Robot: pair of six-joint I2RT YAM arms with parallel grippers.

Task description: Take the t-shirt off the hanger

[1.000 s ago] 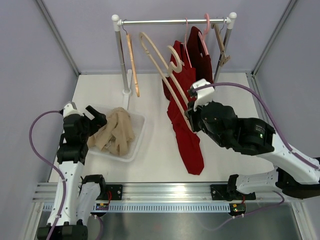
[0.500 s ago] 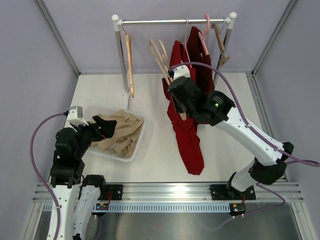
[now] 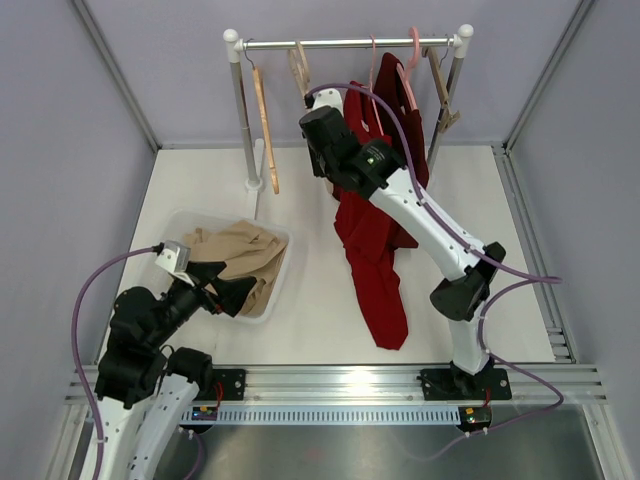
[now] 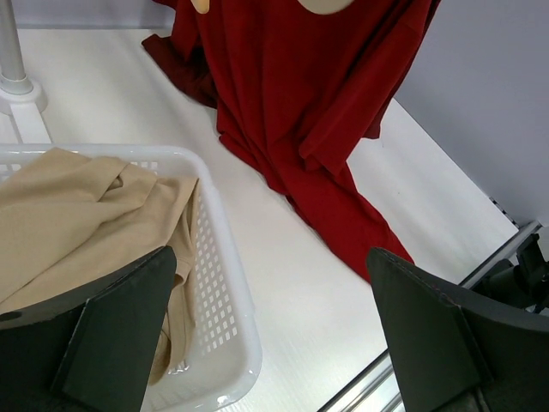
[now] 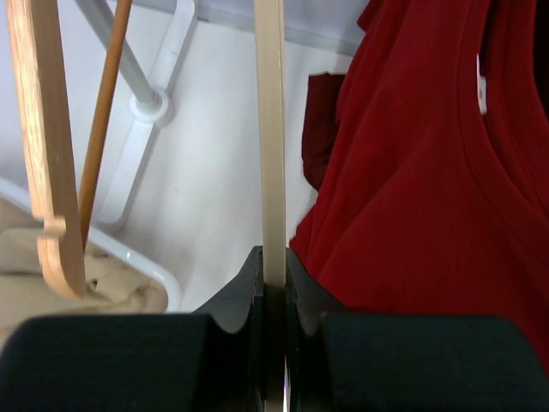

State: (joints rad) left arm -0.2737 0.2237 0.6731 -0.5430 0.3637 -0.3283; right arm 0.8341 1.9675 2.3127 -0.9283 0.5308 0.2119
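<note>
Pale hanger [image 5: 271, 129] now up by the rail [image 3: 340, 43], hook indistinct.

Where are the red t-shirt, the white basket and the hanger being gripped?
red t-shirt [image 3: 378, 285], top view, its lower part.
white basket [image 4: 219, 292], left wrist view, its mesh side wall.
hanger [image 5: 270, 129], right wrist view, its pale wooden bar.

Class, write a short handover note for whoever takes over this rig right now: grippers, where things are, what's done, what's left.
Left gripper: open, empty, by the white plastic basket.
Right gripper: shut on a bare pale wooden hanger, up at the metal rail.
Beige garment lies in the basket. Red t-shirt hangs from the rail, lower end on the white table.
Done: one hanger bare.
Left: probably rehang it, then take down the red t-shirt.
</note>
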